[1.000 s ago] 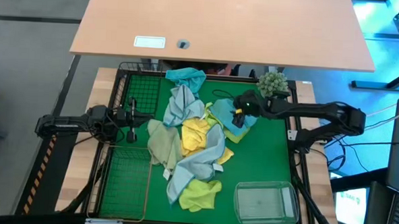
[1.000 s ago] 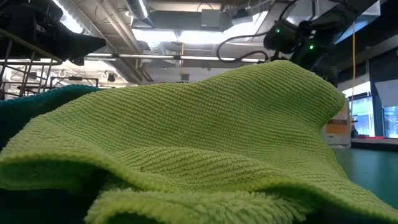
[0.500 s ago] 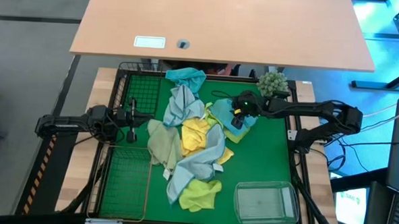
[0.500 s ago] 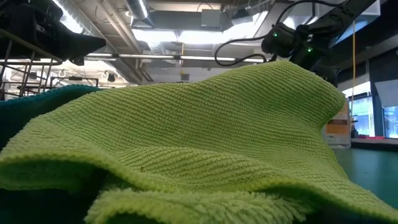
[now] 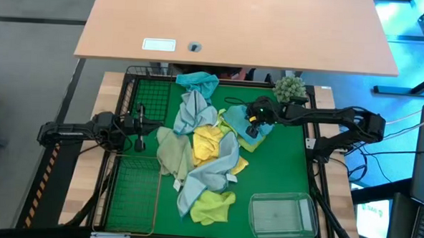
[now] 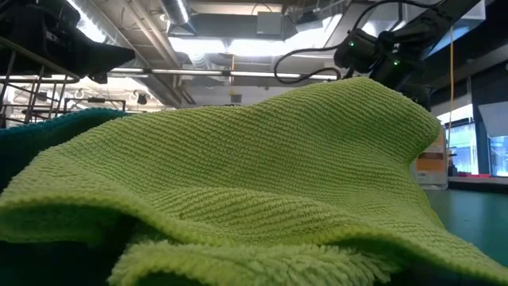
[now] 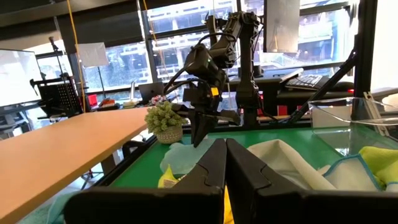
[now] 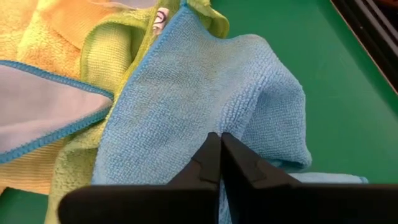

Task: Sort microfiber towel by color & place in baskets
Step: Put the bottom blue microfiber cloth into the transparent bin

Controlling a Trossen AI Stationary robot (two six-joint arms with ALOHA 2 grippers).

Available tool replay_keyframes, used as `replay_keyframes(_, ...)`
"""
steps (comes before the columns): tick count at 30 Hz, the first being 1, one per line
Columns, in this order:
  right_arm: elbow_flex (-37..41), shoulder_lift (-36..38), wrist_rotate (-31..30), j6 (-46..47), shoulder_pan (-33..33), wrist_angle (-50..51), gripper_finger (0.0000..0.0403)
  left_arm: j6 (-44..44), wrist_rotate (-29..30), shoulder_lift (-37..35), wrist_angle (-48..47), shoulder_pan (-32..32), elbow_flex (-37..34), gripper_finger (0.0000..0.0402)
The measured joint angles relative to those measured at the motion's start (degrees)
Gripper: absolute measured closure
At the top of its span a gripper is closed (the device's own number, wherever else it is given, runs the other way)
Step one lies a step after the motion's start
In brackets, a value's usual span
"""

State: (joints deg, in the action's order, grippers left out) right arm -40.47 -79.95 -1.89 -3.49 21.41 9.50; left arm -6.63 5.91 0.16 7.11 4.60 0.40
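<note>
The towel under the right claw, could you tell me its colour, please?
Light blue towel, clearest in the right wrist view.

A green tabletop (image 5: 282, 165) carries a heap of towels (image 5: 203, 154) mid-table, wire baskets (image 5: 140, 148) left, a clear tub (image 5: 282, 214) near right, a potted plant (image 5: 290, 87) far right.

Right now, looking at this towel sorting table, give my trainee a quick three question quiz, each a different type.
1. True or false: the right gripper is shut on the blue towel.
2. Which container sits nearest the table's front right corner: A black wire basket, B tan wire basket, C clear plastic tub?
3. Fill in: the left gripper is over the ____ basket.

Key: 1 true. 2 C, the clear plastic tub. 3 black, the black wire basket.
</note>
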Motion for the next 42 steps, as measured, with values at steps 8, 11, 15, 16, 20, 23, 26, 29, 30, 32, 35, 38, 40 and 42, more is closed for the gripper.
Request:
replay_keyframes(8, -4.4, 2.0, 0.0, -0.5, 0.0, 3.6, 0.0401, 0.0, 0.0, 0.0, 0.0, 0.0, 0.0, 0.0401)
replay_keyframes(11, -8.5, 1.9, 0.0, -1.8, 0.0, 8.4, 0.0401, 0.0, 0.0, 0.0, 0.0, 0.0, 0.0, 0.0401)
replay_keyframes(15, -14.7, 1.9, 0.0, -2.8, 0.0, 15.2, 0.0402, 0.0, 0.0, 0.0, 0.0, 0.0, 0.0, 0.0401)
replay_keyframes(16, -16.4, 1.9, 0.0, -2.8, 0.0, 17.3, 0.0402, 0.0, 0.0, 0.0, 0.0, 0.0, 0.0, 0.0401)
replay_keyframes(20, -24.6, 1.9, 0.0, -3.2, 0.0, 25.2, 0.0402, 0.0, 0.0, 0.0, 0.0, 0.0, 0.0, 0.0401)
replay_keyframes(23, -31.3, 1.9, 0.0, -3.2, -0.1, 31.7, 0.0402, 0.0, 0.0, 0.0, 0.0, 0.0, 0.0, 0.0401)
replay_keyframes(26, -38.4, 1.9, 1.3, -3.2, -0.1, 37.2, 0.0402, 0.0, 0.0, 0.0, 0.0, 0.0, 0.0, 0.0401)
replay_keyframes(29, -45.1, 1.9, 4.7, -2.5, -0.1, 42.3, 0.0403, 0.0, 0.0, 0.0, 0.0, 0.0, 0.0, 0.0401)
replay_keyframes(30, -47.3, 1.9, 6.2, -1.9, -0.1, 43.8, 0.0403, 0.0, 0.0, 0.0, 0.0, 0.0, 0.0, 0.0401)
replay_keyframes(32, -51.3, 1.9, 8.4, 0.1, -0.9, 46.3, 0.0403, 0.0, 0.0, 0.0, 0.0, 0.0, 0.0, 0.0401)
replay_keyframes(35, -56.9, 1.9, 9.0, 2.8, -3.2, 49.8, 0.0403, 0.0, 0.0, 0.0, 0.0, 0.0, 0.0, 0.0401)
replay_keyframes(38, -62.0, 1.9, 9.0, 5.5, -6.9, 52.5, 0.0403, 0.0, 0.0, 0.0, 0.0, 0.0, 0.0, 0.0401)
replay_keyframes(40, -64.6, 1.9, 9.0, 7.7, -10.1, 53.2, 0.0403, 0.0, 0.0, 0.0, 0.0, 0.0, 0.0, 0.0401)
replay_keyframes(42, -66.8, 1.9, 9.0, 10.0, -13.7, 53.7, 0.0403, 0.0, 0.1, 0.0, 0.0, 0.0, 0.0, 0.0401)
